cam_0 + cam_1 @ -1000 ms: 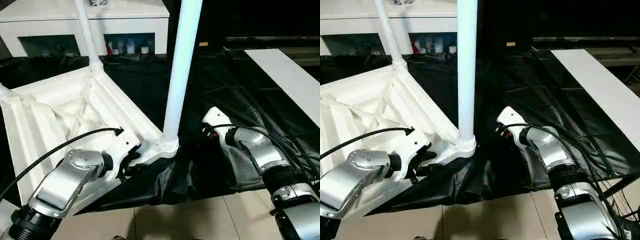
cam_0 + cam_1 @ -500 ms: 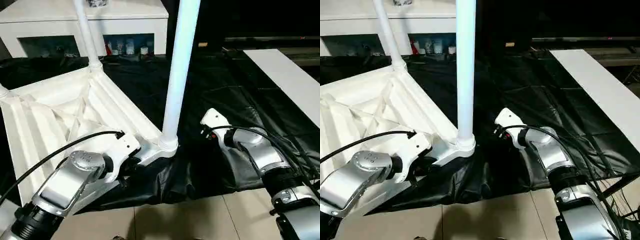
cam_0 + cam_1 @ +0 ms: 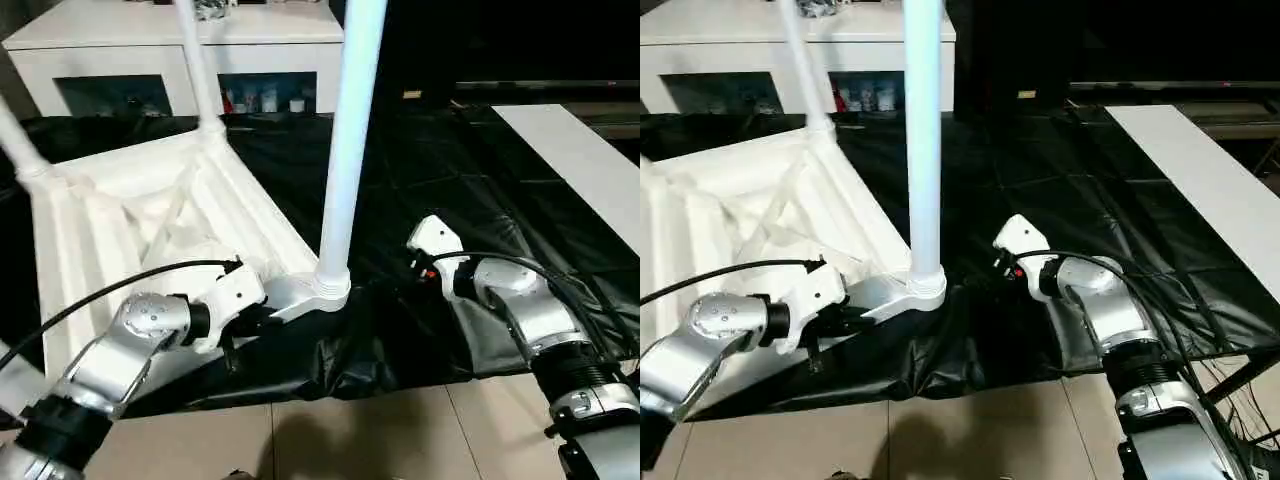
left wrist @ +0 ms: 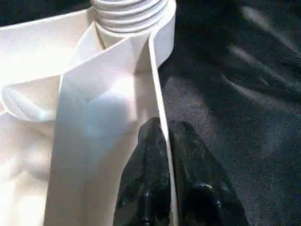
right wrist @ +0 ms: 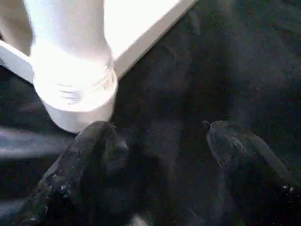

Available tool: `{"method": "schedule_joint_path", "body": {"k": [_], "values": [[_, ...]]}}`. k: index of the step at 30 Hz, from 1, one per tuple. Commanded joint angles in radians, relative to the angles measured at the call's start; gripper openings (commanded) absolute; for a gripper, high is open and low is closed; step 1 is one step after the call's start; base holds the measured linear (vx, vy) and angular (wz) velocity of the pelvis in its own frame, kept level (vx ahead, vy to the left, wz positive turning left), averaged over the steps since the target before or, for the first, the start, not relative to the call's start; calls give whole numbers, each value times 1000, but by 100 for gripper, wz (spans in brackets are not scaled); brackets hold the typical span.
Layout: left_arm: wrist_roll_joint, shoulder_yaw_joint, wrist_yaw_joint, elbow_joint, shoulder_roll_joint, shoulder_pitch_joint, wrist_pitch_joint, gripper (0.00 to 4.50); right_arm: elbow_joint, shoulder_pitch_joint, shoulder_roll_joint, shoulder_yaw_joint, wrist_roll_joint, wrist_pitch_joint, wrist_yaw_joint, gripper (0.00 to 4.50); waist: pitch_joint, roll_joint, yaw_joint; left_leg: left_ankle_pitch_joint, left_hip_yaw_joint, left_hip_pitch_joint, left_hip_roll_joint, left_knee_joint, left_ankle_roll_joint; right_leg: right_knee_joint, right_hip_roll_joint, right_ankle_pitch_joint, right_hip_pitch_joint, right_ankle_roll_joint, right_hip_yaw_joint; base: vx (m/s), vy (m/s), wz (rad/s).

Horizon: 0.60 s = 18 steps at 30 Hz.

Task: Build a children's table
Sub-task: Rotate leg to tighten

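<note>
The children's table lies upside down on a black sheet, its ribbed underside facing up. A white leg stands in the near corner socket, and two more legs rise from the far corners. My left gripper is shut on the thin rim of the table top just beside the near socket, with one black finger on each side of the rim wall. My right gripper hovers open over the sheet right of that socket, with nothing between its fingers.
A white cabinet with glass doors stands behind the table. A long white board lies at the far right on the black sheet. The sheet bunches up at its front edge, and tiled floor lies in front.
The left fingers have closed onto the table's rim. The table top has shifted slightly and the near leg stands more upright. The right arm has barely moved.
</note>
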Motion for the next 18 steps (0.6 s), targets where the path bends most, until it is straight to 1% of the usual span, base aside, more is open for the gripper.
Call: {"method": "schedule_joint_path", "body": {"k": [1, 3, 4, 5, 6, 8, 9, 10, 11, 12, 13, 14, 15, 17, 18], "values": [[-12, -10, -28, 38, -24, -26, -76, 2, -36, 15, -8, -13, 25, 3, 25, 358, -57, -1, -1, -426, -13, 32, 11, -78, -33, -102, -32, -417, 17, -146, 18, 0, 0, 0], [-17, -6, -39, 63, -40, -39, -84, 2, -58, 25, -4, -15, 49, 8, 54, 358, -56, 0, 2, -433, -11, 36, 11, -76, -29, -106, -33, -431, 14, -147, 19, 0, 0, 0], [-18, -6, -40, 66, -42, -40, -85, 2, -59, 26, -3, -15, 51, 9, 56, 358, -56, 0, 4, -432, -11, 35, 11, -76, -28, -106, -34, -435, 15, -144, 20, 0, 0, 0], [-16, -10, -50, 86, -55, -52, -93, 2, -86, 42, -2, -7, 77, 11, 106, 358, -56, 0, 4, -431, -12, 34, 12, -78, -26, -106, -34, -440, 17, -142, 20, 0, 0, 0], [-16, -10, -53, 97, -63, -57, -94, 2, -98, 50, -3, -1, 86, 14, 128, 358, -58, 1, 8, -425, -12, 34, 13, -77, -24, -105, -36, -442, 17, -140, 20, 0, 0, 0], [-30, -7, -63, 105, -81, -64, -77, 2, -118, 63, -1, 5, 119, 52, 178, 358, -58, -1, 11, -413, -13, 31, 13, -78, -19, -105, -36, -439, 20, -139, 20, 0, 0, 0], [-36, -6, -71, 106, -88, -66, -70, 2, -122, 65, 1, 7, 128, 64, 190, 358, -56, 1, 13, -413, -13, 31, 14, -79, -16, -106, -36, -448, 19, -140, 20, 0, 0, 0], [-44, -5, -79, 104, -93, -67, -59, 0, -107, 58, 11, 6, 126, 68, 180, 375, -56, 1, 16, -413, -13, 32, 14, -79, -17, -106, -37, -454, 18, -139, 20, 0, 0, 0], [-45, -6, -85, 106, -97, -69, -55, 0, -92, 50, 19, 3, 123, 66, 166, 385, -57, 3, 17, -406, -15, 29, 15, -80, -23, -104, -40, -458, 20, -140, 19, 0, 0, 0], [-45, -10, -93, 107, -97, -71, -51, 0, -70, 37, 32, -1, 119, 57, 146, 392, -57, 3, 18, -405, -15, 28, 15, -81, -25, -105, -39, -460, 19, -139, 19, 0, 0, 0], [-47, -10, -102, 108, -99, -72, -47, 0, -51, 24, 47, -6, 119, 51, 129, 404, -59, 3, 19, -407, -15, 31, 15, -81, -32, -104, -41, -462, 17, -142, 19, 0, 0, 0], [-50, -10, -109, 108, -101, -72, -44, 0, -39, 15, 58, -9, 120, 47, 121, 404, -58, 3, 18, -408, -16, 31, 14, -81, -33, -104, -40, -460, 16, -143, 19, 0, 0, 0], [-55, -7, -117, 107, -106, -72, -39, 0, -26, 5, 68, -8, 114, 33, 109, 417, -59, 1, 19, -405, -15, 32, 15, -82, -34, -103, -40, -451, 16, -146, 19, 0, 0, 0], [-57, -7, -131, 103, -110, -74, -31, 0, 18, -20, 83, 9, 70, -7, 62, 433, -59, 2, 22, -406, -13, 35, 16, -81, -38, -103, -41, -438, 12, -153, 20, 0, 0, 0], [-55, -9, -138, 101, -110, -74, -28, 0, 44, -34, 89, 23, 49, -16, 51, 438, -60, 1, 22, -395, -12, 34, 15, -81, -38, -99, -40, -416, 14, -161, 20, 0, 0, 0]]}}
